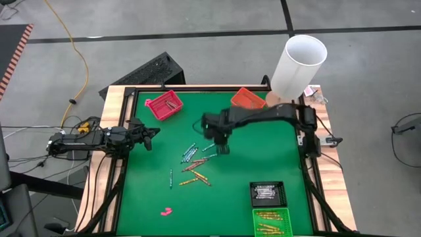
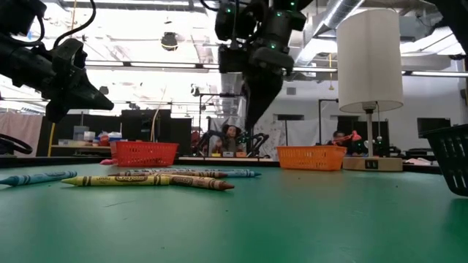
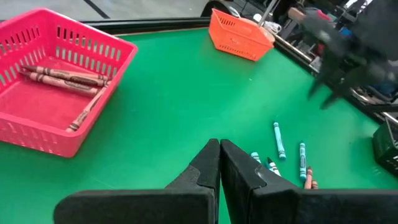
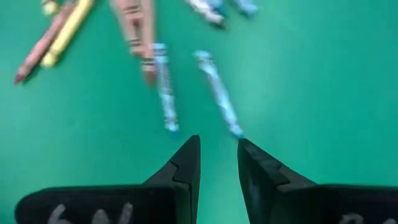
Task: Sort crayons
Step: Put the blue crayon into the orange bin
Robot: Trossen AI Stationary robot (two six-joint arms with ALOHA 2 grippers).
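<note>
Loose crayons (image 1: 193,164) lie flat on the green table (image 1: 243,164) near its middle: blue, yellow, orange and brown ones, also seen in the low view (image 2: 146,177). My right gripper (image 1: 222,150) hangs above the table just right of the pile, pointing down, open and with nothing between its fingers (image 4: 217,165). Two blue crayons (image 4: 217,93) lie just beyond its fingertips. My left gripper (image 3: 219,158) waits shut at the table's left edge (image 1: 150,137), holding nothing. Reddish crayons (image 3: 62,78) lie in a pink basket (image 1: 163,105).
An orange basket (image 1: 248,99) stands at the far edge. A black tray (image 1: 268,193) and a green tray (image 1: 272,222) with yellow crayons sit near right. A pink lump (image 1: 166,211) lies near the front. A tall white cylinder (image 1: 299,66) stands at the far right corner.
</note>
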